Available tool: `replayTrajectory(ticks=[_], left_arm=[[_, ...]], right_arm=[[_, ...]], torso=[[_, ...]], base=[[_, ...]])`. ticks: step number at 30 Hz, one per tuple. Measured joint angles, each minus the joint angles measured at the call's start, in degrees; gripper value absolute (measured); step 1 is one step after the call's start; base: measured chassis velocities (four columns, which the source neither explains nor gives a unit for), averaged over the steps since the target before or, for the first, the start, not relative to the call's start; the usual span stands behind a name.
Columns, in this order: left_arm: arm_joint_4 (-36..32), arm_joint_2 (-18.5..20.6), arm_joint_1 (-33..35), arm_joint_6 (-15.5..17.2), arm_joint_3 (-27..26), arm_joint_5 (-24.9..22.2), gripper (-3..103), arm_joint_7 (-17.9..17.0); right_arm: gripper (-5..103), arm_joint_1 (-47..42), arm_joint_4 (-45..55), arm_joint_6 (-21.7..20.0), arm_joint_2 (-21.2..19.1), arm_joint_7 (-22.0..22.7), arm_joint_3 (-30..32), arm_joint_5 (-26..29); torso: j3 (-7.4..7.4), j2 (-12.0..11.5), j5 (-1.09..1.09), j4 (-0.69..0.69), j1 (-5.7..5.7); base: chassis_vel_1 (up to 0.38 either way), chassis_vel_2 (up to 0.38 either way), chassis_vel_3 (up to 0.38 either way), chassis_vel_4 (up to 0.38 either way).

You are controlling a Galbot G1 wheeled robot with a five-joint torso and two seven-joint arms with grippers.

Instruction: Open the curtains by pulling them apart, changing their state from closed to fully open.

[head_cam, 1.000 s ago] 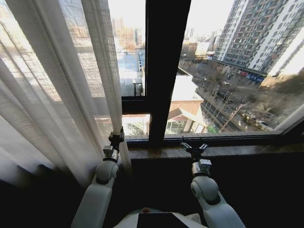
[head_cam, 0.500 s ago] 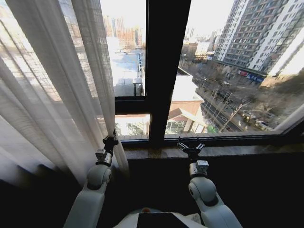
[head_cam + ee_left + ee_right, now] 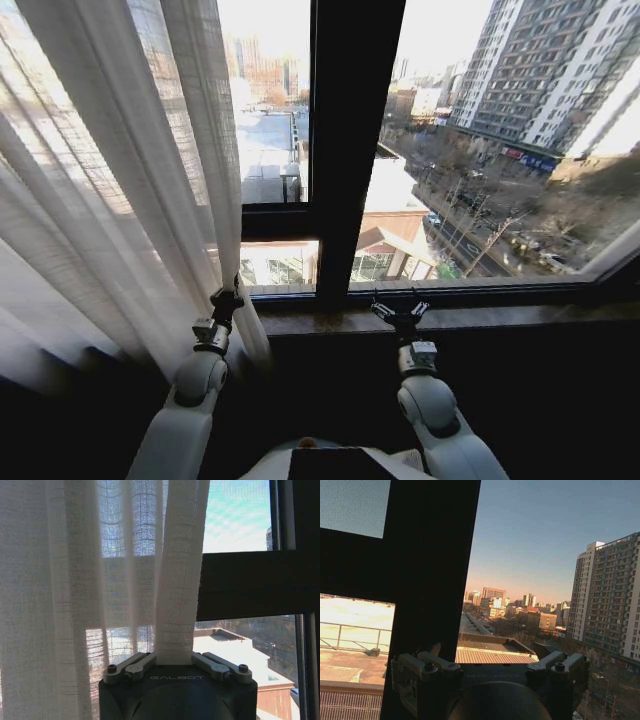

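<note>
Curtain fabric (image 3: 110, 180) fills the left half of the head view, gathered in long pleats, and its inner edge hangs just left of the dark window post (image 3: 345, 150). The left gripper (image 3: 226, 302) sits low in the frame at that edge, and in the wrist view it is pinching one pleat of the curtain (image 3: 175, 605) between its fingers. To do this pull well, I think the grip should hold firm and move sideways toward the left of the frame, smoothly, so the thin cloth does not slip out. The right gripper (image 3: 398, 311) waits spread wide near the window sill (image 3: 520, 318), touching nothing.
</note>
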Motion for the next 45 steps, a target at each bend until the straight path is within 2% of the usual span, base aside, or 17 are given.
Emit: replayTrajectory(ticks=[17,19,25,45], left_arm=[[-3.67,-0.1,3.52,-0.66,-2.35,0.01,0,0.59],[-4.26,-0.03,4.26,-0.77,-2.73,0.05,0,0.6],[-6.22,-0.1,6.53,-1.35,-3.63,0.11,0,0.65],[-8.41,-1.71,8.84,-2.31,-3.72,1.31,0,0.77]], right_arm=[[100,-0.48,1.26,0.0,-0.55,-0.19,-0.8,-0.13],[100,-0.81,1.64,0.03,-0.53,-0.21,-0.94,-0.13],[100,-1.58,2.23,0.36,-0.41,-0.22,-1.48,-0.35],[100,-0.72,0.83,0.55,-1.04,-0.23,-2.85,-0.28]], torso=[[-0.01,0.0,0.04,-0.02,-0.01],[0.0,0.0,-0.03,0.01,-0.01],[0.0,0.01,0.0,0.01,0.0],[0.01,0.0,0.0,0.0,0.0]], base=[[0.281,0.273,-0.284,-0.291],[0.335,0.325,-0.356,-0.324],[0.363,0.374,-0.367,-0.346],[0.357,0.354,-0.355,-0.353]])
